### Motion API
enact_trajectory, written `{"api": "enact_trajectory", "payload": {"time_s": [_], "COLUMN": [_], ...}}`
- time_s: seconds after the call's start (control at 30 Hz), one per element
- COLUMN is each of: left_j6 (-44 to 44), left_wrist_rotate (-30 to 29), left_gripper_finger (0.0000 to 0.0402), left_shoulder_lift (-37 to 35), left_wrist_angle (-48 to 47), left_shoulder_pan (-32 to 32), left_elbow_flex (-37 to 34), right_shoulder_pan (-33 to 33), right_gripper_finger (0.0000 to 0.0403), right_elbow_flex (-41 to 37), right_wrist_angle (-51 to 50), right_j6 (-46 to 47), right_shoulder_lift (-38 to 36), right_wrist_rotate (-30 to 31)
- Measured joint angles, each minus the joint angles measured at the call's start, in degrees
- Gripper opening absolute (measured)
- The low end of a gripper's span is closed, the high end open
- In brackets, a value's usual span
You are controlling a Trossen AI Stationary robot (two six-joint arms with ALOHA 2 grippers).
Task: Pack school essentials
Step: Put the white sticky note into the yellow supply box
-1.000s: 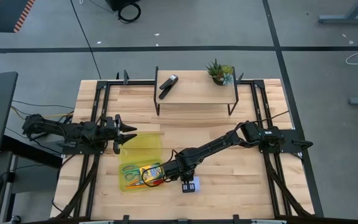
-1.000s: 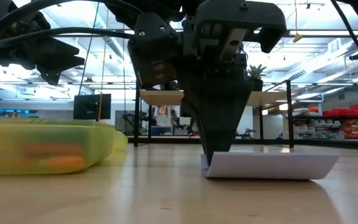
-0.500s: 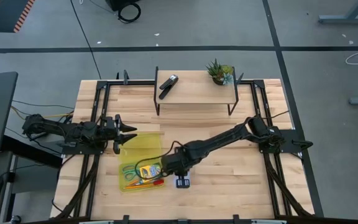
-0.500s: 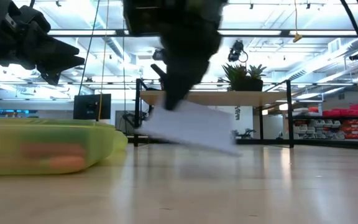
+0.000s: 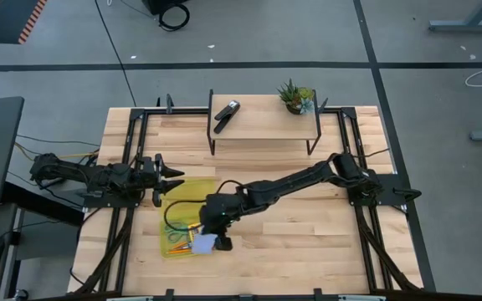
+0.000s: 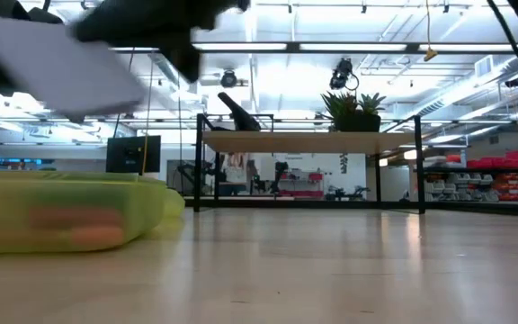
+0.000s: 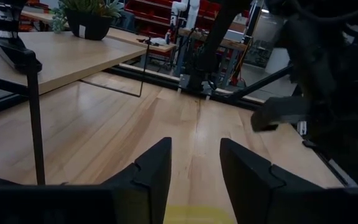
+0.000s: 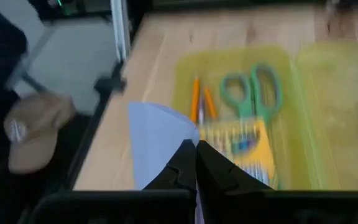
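Note:
A yellow-green case [image 5: 184, 219] lies open on the table's left half. In it are green-handled scissors [image 8: 253, 87], orange pencils [image 8: 197, 102] and a crayon box [image 8: 238, 140]. My right gripper [image 5: 217, 239] is shut on the pale blue note pad [image 5: 201, 244] above the case's near end. The pad shows blurred high in the low view [image 6: 57, 67]. My left gripper [image 5: 171, 179] is open and empty at the case's far left corner; its fingers [image 7: 148, 177] stand apart. I cannot see the red block. My right gripper pinches the note pad by one edge [image 8: 182, 140] between its two shut fingers [image 8: 213, 168]. The fingers slant down from the table's right side. The pad is lifted clear and tilted, over the near end of the case.
A low wooden shelf [image 5: 262, 125] stands at the table's far side with a black stapler [image 5: 227, 113] and a small potted plant [image 5: 295, 96] on it. Bare wood lies right of the case. Black frame rails [image 5: 128, 167] run along both sides of the table.
My right gripper has lifted the note pad off the table, where one edge was raised, and carried it up and toward the table's left edge to above the case's near end. The pad has tipped and hangs clear of the table.

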Motion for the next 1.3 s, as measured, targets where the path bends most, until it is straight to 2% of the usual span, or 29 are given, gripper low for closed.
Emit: {"api": "enact_trajectory", "payload": {"time_s": [0.27, 0.4, 0.47, 0.53, 0.77, 1.0, 1.17, 1.3], "left_j6": [0.02, 0.02, -0.01, 0.01, 0.03, 0.02, 0.03, 0.02], "left_wrist_rotate": [0.02, 0.00, -0.03, 0.00, 0.03, 0.00, 0.00, 0.00], "left_gripper_finger": [0.0153, 0.0151, 0.0149, 0.0147, 0.0153, 0.0147, 0.0144, 0.0149], "left_shoulder_lift": [0.31, 0.67, 0.76, 0.70, 1.47, 2.02, 2.01, 1.88], "left_wrist_angle": [0.16, -0.12, -0.05, -0.07, -0.07, 0.04, 0.09, 0.00], "left_shoulder_pan": [0.02, 0.00, 0.01, 0.02, 0.02, 0.00, 0.02, 0.00], "left_elbow_flex": [0.04, 0.07, 0.07, 0.07, 0.05, 0.04, 0.04, 0.02], "right_shoulder_pan": [-2.02, -2.88, -3.13, -3.15, -3.53, -5.50, -5.73, -5.65], "right_gripper_finger": [0.0006, 0.0006, 0.0006, 0.0006, 0.0006, 0.0006, 0.0007, 0.0016], "right_elbow_flex": [0.11, 2.02, 3.81, 7.90, 28.29, 26.97, 25.88, 24.98], "right_wrist_angle": [13.41, 18.24, 17.17, 18.73, 6.29, 7.19, 8.28, 7.99], "right_j6": [-3.69, -5.41, -6.74, -8.20, -13.12, -14.00, -20.52, -23.56], "right_shoulder_lift": [2.24, 4.34, 4.90, 7.47, 18.59, 20.63, 21.19, 21.31], "right_wrist_rotate": [-3.40, -4.72, -5.02, -5.17, -7.37, -7.85, -8.60, -11.89]}}
